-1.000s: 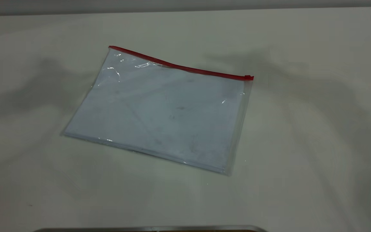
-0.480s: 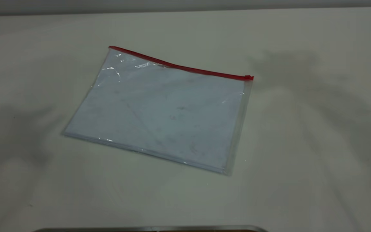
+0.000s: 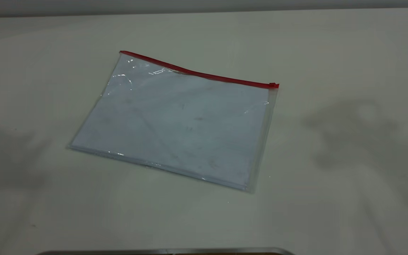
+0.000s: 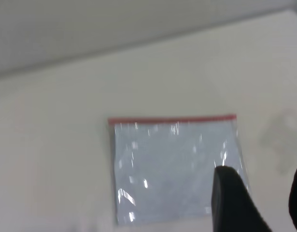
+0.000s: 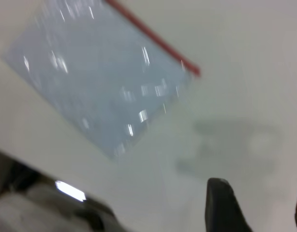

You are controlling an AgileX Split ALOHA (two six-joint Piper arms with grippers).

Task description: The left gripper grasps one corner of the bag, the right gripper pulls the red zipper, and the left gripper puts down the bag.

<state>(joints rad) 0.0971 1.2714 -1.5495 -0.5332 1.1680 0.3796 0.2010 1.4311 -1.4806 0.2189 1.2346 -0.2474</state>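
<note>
1. Lying flat on the pale off-white table [image 3: 331, 42], the bag [image 3: 179, 124], a clear rectangular plastic pouch showing white paper inside, sits near the table's middle, turned at an angle to the table edges in the exterior view.
2. The red zipper [image 3: 197, 73], a thin red plastic strip, runs the whole length of the bag's far long edge; its small red slider tab [image 3: 273, 85] sits at the end of the strip toward the right arm's side.
3. Nothing touches the bag in any view; its corners all rest on the table.
4. Neither arm appears in the exterior view. Only soft grey shadows fall on the table, one to the right of the bag and one at the left edge.
5. The left gripper [image 4: 262, 203], black, shows in the left wrist view as two dark fingers [image 4: 230, 198] spread apart with bare table between them. It hangs above the table, looking down on the bag, clear of it.
6. The right gripper [image 5: 259, 205], black, shows in the right wrist view the same way: fingers [image 5: 221, 203] spread, holding nothing, over bare table beside the bag's slider end and apart from it.
7. A grey metal edge [image 3: 165, 251] crosses the near side of the exterior view.
</note>
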